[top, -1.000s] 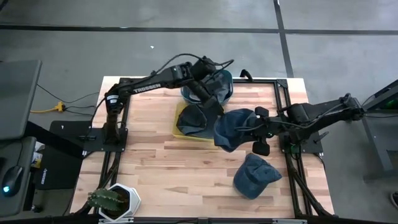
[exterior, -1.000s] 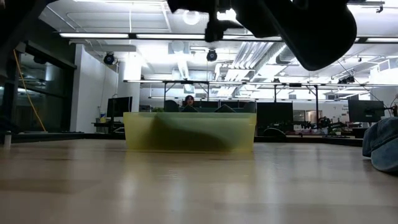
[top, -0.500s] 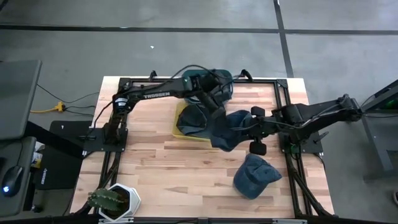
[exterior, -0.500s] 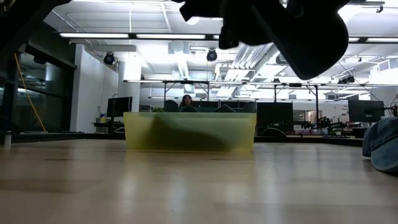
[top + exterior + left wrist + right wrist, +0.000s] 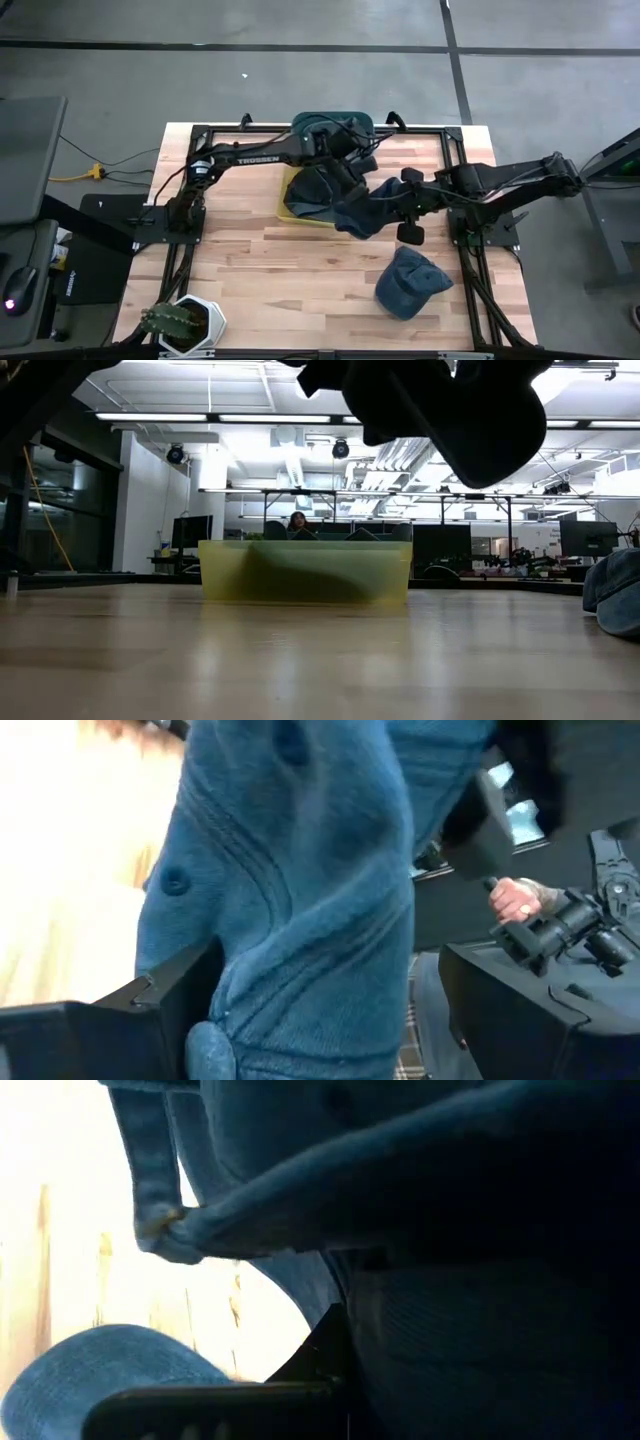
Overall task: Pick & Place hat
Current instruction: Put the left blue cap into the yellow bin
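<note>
A blue denim hat (image 5: 362,206) hangs over the middle of the table with my right gripper (image 5: 396,205) shut on it; in the low view the hat (image 5: 440,410) is a dark shape well above the wood. My left gripper (image 5: 352,182) reaches in from the far left and is open. Its fingers (image 5: 165,1005) stand on either side of the hat's crown (image 5: 300,890). The hat hides most of the right wrist view, where a strap end (image 5: 160,1230) shows. My right gripper holds the hat at its edge toward the table's right (image 5: 390,204), coming in from the right and slanting down. The hat itself hides the place of contact. It hangs clear of the table. My left gripper's open fingers are close beside the crown; I cannot tell whether they touch it.
A yellow bin (image 5: 288,210) with a dark hat (image 5: 312,190) in it stands just left of the held hat. Another blue hat (image 5: 410,282) lies near the front right. A teal thing (image 5: 330,124) is at the far edge, a potted cactus (image 5: 180,322) at the near left. A person's hand (image 5: 518,900) shows beyond the table.
My left gripper has moved down and toward the table's near right, from over the teal thing at the far edge to the held hat, staying open. The hat stays hanging in my right gripper.
</note>
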Action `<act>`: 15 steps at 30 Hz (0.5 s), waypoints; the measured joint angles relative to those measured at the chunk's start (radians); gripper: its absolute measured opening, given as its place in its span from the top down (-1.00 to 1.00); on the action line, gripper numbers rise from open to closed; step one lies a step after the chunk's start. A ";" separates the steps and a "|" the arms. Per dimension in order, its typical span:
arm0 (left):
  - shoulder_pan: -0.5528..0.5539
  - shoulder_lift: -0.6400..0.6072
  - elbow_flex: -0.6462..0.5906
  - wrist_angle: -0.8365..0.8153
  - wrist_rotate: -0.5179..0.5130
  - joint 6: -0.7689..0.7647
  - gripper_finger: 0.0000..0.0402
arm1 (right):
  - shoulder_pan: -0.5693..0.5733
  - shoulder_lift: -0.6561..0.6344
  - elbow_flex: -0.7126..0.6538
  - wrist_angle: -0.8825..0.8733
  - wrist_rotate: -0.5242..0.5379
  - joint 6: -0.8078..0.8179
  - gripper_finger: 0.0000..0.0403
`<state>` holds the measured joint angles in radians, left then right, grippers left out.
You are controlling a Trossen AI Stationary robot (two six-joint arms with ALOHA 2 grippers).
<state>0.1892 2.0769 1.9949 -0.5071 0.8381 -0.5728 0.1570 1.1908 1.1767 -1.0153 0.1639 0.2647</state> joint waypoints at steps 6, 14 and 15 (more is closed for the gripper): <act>0.026 -0.002 0.000 0.010 -0.006 0.000 -0.60 | 0.045 -0.001 0.000 -0.003 -0.023 0.025 0.97; 0.050 -0.002 0.000 0.011 -0.002 -0.008 -0.60 | 0.098 -0.001 0.000 -0.023 -0.002 0.060 0.97; 0.047 -0.002 0.000 0.011 0.013 -0.008 -0.60 | 0.099 -0.001 0.000 -0.024 0.008 0.064 0.97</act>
<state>0.2364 2.0750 1.9953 -0.4962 0.8510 -0.5812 0.2558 1.1900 1.1767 -1.0393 0.1719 0.3285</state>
